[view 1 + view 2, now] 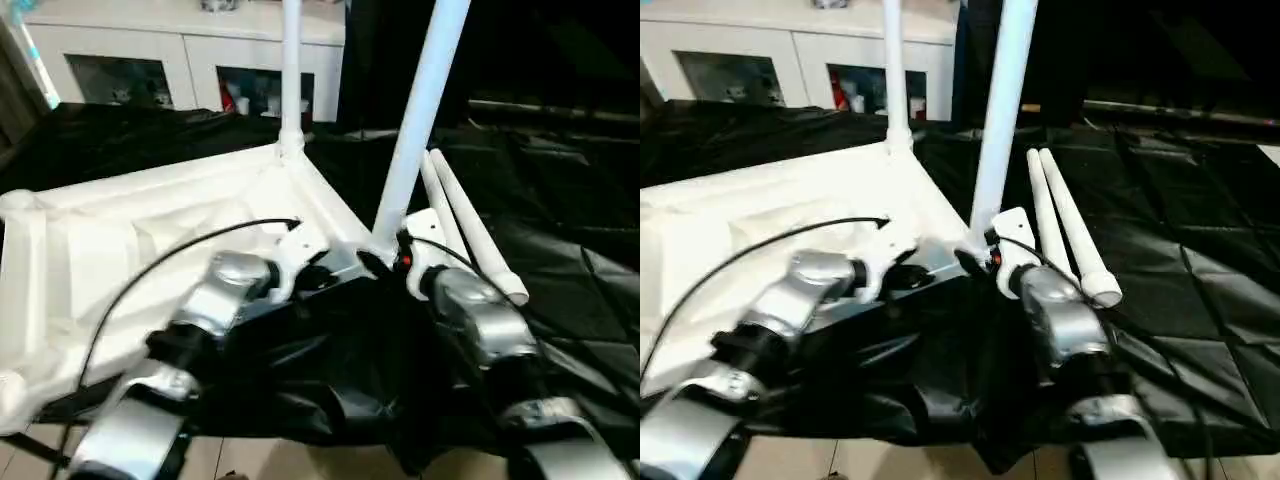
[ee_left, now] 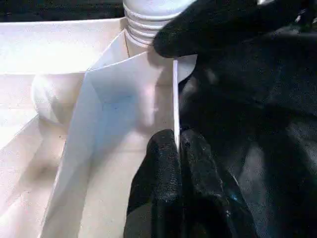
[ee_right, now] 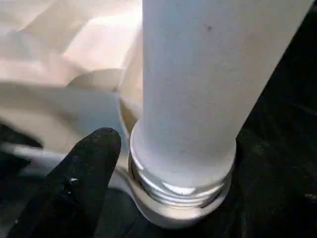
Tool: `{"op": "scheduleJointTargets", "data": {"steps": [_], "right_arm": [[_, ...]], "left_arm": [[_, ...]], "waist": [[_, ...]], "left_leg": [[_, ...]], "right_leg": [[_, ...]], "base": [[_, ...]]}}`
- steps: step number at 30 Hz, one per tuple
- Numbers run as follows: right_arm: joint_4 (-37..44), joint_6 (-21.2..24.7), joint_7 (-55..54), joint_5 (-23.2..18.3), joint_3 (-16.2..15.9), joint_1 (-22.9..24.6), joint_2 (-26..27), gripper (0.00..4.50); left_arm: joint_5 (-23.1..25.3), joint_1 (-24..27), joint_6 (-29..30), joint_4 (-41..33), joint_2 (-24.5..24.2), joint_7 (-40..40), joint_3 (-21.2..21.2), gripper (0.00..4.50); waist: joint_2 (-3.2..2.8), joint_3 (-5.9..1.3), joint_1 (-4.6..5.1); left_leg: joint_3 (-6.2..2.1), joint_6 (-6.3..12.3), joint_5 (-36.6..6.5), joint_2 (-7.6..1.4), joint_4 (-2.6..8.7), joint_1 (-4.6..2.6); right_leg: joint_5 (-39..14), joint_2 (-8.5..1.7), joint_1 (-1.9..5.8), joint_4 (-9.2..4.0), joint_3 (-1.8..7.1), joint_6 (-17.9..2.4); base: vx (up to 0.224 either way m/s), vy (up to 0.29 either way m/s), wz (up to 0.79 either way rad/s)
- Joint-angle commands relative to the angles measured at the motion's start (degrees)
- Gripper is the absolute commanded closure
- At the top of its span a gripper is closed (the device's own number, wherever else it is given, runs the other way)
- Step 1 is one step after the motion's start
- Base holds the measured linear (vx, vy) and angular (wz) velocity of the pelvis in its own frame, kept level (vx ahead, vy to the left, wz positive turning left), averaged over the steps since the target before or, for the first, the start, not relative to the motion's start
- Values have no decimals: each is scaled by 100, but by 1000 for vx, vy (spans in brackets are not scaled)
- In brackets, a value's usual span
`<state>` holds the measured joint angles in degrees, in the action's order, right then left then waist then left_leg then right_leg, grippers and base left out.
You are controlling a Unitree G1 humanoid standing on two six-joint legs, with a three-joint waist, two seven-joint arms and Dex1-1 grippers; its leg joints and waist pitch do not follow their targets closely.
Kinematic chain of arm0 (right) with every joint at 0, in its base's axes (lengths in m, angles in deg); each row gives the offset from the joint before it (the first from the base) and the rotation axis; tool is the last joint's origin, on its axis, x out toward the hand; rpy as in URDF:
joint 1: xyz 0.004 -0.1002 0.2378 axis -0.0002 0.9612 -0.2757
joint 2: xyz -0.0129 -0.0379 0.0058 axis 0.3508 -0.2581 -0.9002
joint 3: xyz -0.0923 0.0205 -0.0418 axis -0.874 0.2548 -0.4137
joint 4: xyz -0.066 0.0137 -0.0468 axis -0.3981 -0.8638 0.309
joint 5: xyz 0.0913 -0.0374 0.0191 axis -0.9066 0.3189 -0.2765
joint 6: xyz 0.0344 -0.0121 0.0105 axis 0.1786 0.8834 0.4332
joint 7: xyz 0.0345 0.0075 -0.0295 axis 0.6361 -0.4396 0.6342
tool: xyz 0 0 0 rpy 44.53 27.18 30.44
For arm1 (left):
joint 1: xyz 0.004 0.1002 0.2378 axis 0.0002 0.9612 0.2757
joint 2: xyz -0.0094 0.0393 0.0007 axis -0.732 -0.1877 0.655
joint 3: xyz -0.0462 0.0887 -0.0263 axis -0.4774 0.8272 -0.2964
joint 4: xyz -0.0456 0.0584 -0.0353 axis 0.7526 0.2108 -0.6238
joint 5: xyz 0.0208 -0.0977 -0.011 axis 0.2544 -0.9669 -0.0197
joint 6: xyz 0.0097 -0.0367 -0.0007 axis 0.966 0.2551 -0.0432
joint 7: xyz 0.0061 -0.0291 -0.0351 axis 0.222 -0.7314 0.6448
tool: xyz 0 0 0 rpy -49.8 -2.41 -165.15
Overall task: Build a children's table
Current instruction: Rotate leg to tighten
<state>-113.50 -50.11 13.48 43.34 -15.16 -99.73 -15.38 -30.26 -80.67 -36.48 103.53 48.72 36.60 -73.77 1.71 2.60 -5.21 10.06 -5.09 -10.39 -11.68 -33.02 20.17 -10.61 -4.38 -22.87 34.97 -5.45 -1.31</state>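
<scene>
Two legs are seen standing upright in corner sockets of the upturned table top (image 1: 110,240), which lies ribbed side up on a black sheet (image 1: 560,210). At the left, the left gripper (image 2: 178,148) is pressed together, its black fingers (image 2: 158,173) pinching the thin edge wall of the top. Just beyond its tips, the near upright leg (image 1: 420,110) is seated in the near corner socket, its threaded base showing above the socket mouth. Farther beyond this gripper, the far upright leg (image 1: 291,70) is set in the next corner. To the right, the right gripper (image 1: 385,262) is held at the base of the near leg; one black finger (image 3: 74,183) lies beside the threaded collar, and the jaws are about half spread. Right of this gripper, two loose legs (image 1: 470,225) are laid side by side on the sheet. Behind everything, a white cabinet (image 1: 170,50) is seen.
</scene>
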Motion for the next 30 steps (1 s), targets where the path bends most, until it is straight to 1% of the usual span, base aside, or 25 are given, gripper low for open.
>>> {"op": "scheduleJointTargets", "data": {"steps": [1,2,3,4,5,6,7,8,9,10,11,12,13,14,15,16,17,19,21,22,23,24,25,26,30], "right_arm": [[276,63,672,-155,-294,99,-62,73],[319,79,756,-178,-295,114,-112,73],[444,111,980,-240,-304,158,-245,73],[568,132,1181,-289,-323,205,-368,73],[669,142,1356,-330,-347,246,-471,73],[732,148,1465,-356,-364,272,-535,73],[866,153,1691,-410,-401,333,-666,73],[939,131,1796,-450,-401,372,-725,73],[985,86,1861,-458,-405,403,-777,73],[1044,85,1961,-468,-422,441,-836,73],[1104,77,2065,-493,-438,481,-885,73],[1104,77,2065,-493,-438,481,-885,73],[1248,162,2303,-574,-475,567,-969,73],[1298,198,2385,-601,-498,598,-1002,73],[1323,205,2432,-598,-528,619,-1026,86],[1351,219,2471,-590,-567,640,-1056,86],[1349,208,2484,-559,-605,655,-1076,86],[1332,192,2507,-521,-644,667,-1094,86],[1318,185,2504,-513,-658,672,-1091,117],[1317,192,2498,-519,-659,673,-1083,124],[1328,205,2496,-526,-655,678,-1076,124],[1340,214,2496,-536,-649,685,-1068,142],[1375,238,2505,-554,-644,704,-1063,142],[1392,248,2507,-567,-643,718,-1059,163],[1423,282,2516,-613,-636,756,-1046,172]], "left_arm": [[-217,104,-251,-206,-17,-424,131,450],[-226,122,-252,-234,-56,-484,134,450],[-267,177,-249,-316,-161,-658,138,450],[-325,242,-296,-410,-265,-858,148,450],[-398,300,-340,-500,-346,-1036,152,450],[-453,339,-364,-565,-395,-1151,149,450],[-571,421,-388,-709,-486,-1384,134,450],[-636,472,-369,-813,-547,-1520,128,450],[-676,519,-332,-913,-611,-1631,136,450],[-708,566,-314,-1006,-669,-1733,146,450],[-724,602,-303,-1074,-708,-1792,155,450],[-724,602,-303,-1074,-708,-1792,155,450],[-745,658,-283,-1172,-756,-1847,162,450],[-756,677,-277,-1204,-770,-1863,164,450],[-762,687,-270,-1218,-777,-1870,166,450],[-768,704,-261,-1245,-785,-1887,166,450],[-773,722,-249,-1274,-792,-1901,170,450],[-779,751,-227,-1324,-799,-1917,177,450],[-783,763,-209,-1353,-798,-1922,178,450],[-784,756,-205,-1350,-791,-1918,177,450],[-783,754,-198,-1355,-787,-1921,173,450],[-781,753,-195,-1360,-784,-1921,171,450],[-784,756,-186,-1374,-784,-1922,168,450],[-790,760,-176,-1382,-784,-1926,167,450],[-806,771,-151,-1407,-785,-1929,165,450]], "waist": [[35,-331,-36],[38,-332,-26],[40,-340,-36],[36,-360,-33],[34,-356,-26],[34,-361,-36],[38,-353,-35],[46,-352,-38],[39,-343,-40],[34,-341,-45],[57,-330,-50],[42,-320,-66],[46,-309,-79],[61,-308,-84],[59,-306,-102],[54,-308,-105],[57,-312,-109],[60,-321,-117],[51,-324,-118],[64,-330,-116],[48,-330,-122],[52,-329,-119],[47,-328,-119],[48,-327,-121],[45,-328,-126]], "left_leg": [[-42,319,-915,-173,362,17],[-41,333,-903,-171,357,22],[-41,335,-854,-171,354,14],[-38,380,-749,-175,339,18],[-33,407,-722,-175,337,12],[-34,448,-655,-176,329,19],[-28,480,-663,-183,331,18],[-27,491,-654,-181,330,21],[-24,496,-709,-187,335,11],[-24,480,-746,-191,337,7],[-22,452,-785,-191,344,10],[-22,422,-853,-197,351,-3],[-16,384,-948,-190,353,-12],[-17,373,-978,-188,353,-6],[-23,355,-984,-189,358,1],[-26,346,-978,-189,362,-1],[-26,324,-960,-190,360,-10],[-24,318,-893,-185,354,-5],[-25,329,-828,-182,352,-2],[-21,339,-797,-176,345,4],[-24,340,-784,-176,345,6],[-23,342,-780,-175,345,5],[-22,341,-801,-174,344,2],[-20,340,-814,-172,342,3],[-23,326,-845,-175,344,-1]], "right_leg": [[-1262,-445,317,-457,340,-842],[-1207,-442,318,-445,340,-875],[-1122,-438,333,-435,336,-923],[-874,-444,340,-397,346,-1003],[-778,-434,325,-386,345,-1051],[-582,-428,337,-359,343,-1121],[-515,-431,334,-353,341,-1174],[-515,-433,342,-353,340,-1175],[-608,-439,327,-359,341,-1187],[-689,-444,324,-367,340,-1189],[-834,-438,326,-382,337,-1156],[-1005,-440,313,-400,342,-1102],[-1231,-440,302,-430,341,-1040],[-1309,-442,313,-437,343,-1001],[-1421,-444,311,-444,344,-930],[-1450,-444,310,-445,341,-912],[-1457,-440,299,-445,341,-900],[-1332,-436,303,-430,344,-919],[-1206,-430,304,-413,342,-947],[-1145,-426,312,-405,341,-956],[-1121,-430,314,-402,341,-964],[-1112,-426,311,-406,341,-963],[-1115,-426,312,-407,339,-975],[-1135,-428,314,-412,339,-970],[-1200,-427,314,-421,339,-936]], "base": [[0,0,0],[0,0,0],[0,0,0],[0,0,0],[0,0,0],[0,0,0],[0,0,0],[0,0,0],[0,0,0],[0,0,0],[0,0,0],[0,0,0],[0,0,0],[0,0,0],[0,0,0],[0,0,0],[0,0,0],[0,0,0],[0,0,0],[0,0,0],[0,0,0],[0,0,0],[0,0,0],[0,0,0],[0,0,0]]}}
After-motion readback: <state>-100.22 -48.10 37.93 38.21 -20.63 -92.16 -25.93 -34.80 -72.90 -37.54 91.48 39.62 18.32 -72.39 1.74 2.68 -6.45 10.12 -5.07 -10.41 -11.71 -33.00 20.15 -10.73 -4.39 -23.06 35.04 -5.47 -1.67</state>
